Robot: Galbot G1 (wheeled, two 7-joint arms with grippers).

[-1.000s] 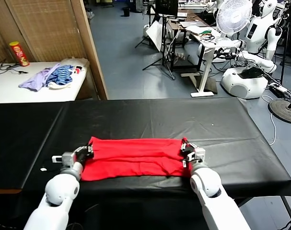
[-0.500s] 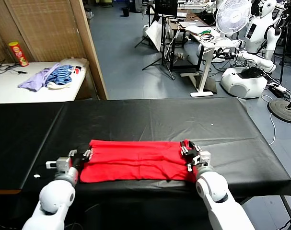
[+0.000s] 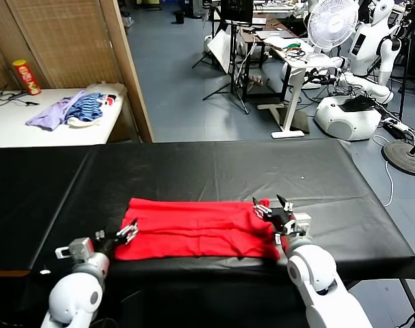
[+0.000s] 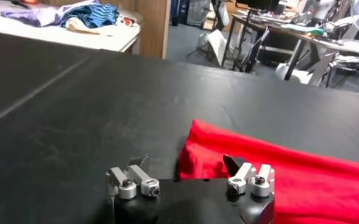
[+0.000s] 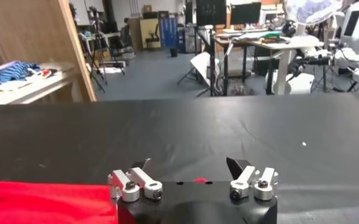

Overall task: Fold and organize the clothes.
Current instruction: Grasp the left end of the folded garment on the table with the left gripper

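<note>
Red T-shirt (image 3: 197, 229) lies flat on the black tabletop (image 3: 214, 171), near the front edge, folded into a long horizontal band. No sleeves or collar stick out, and a crease runs lengthwise, so at least one lengthwise fold looks done. The edges are a bit wavy, with the lower right corner bunched.

Left gripper (image 3: 125, 232) sits just off the shirt's left end, low over the tabletop, fingers spread wide and holding nothing. In the left wrist view the shirt's end (image 4: 240, 164) lies just ahead of the open fingers (image 4: 133, 181), not between them.

Right gripper (image 3: 275, 212) is at the shirt's right end, fingers also wide apart and empty. The right wrist view shows red cloth (image 5: 45, 204) low and to one side, with nothing pinched.

My read: partway through. What's left is probably crosswise fold(s) to make a compact stack, then tidying or placing it.

Lilac and striped heap (image 3: 74, 109) on the white side table (image 3: 50, 130) is well apart and doesn't look like part of this job.
</note>
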